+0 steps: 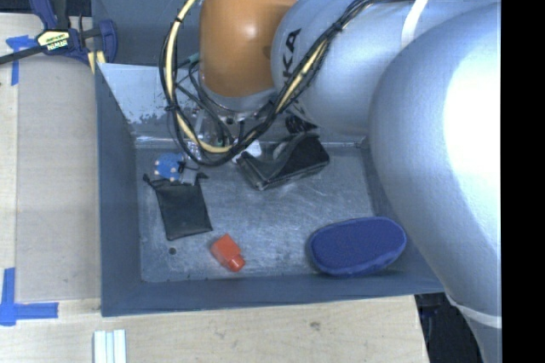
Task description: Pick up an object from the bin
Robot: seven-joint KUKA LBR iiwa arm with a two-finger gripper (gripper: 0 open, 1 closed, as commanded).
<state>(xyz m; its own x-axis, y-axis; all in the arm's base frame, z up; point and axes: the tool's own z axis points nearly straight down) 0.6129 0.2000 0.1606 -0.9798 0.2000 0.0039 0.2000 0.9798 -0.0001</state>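
End effector [210,134] sits low at the bin [117,208] back; state not discernible. Nothing seen lifted; block [227,253] and pad [356,246] lie loose. Pick outstanding.

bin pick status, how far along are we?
Done: the arm is down in the back of the bin. In hand: nothing visibly lifted; the black object and small blue thing lie nearest its wrist. Left: grasp and lift. Blue oval, orange block and dark flat piece lie clear of it.
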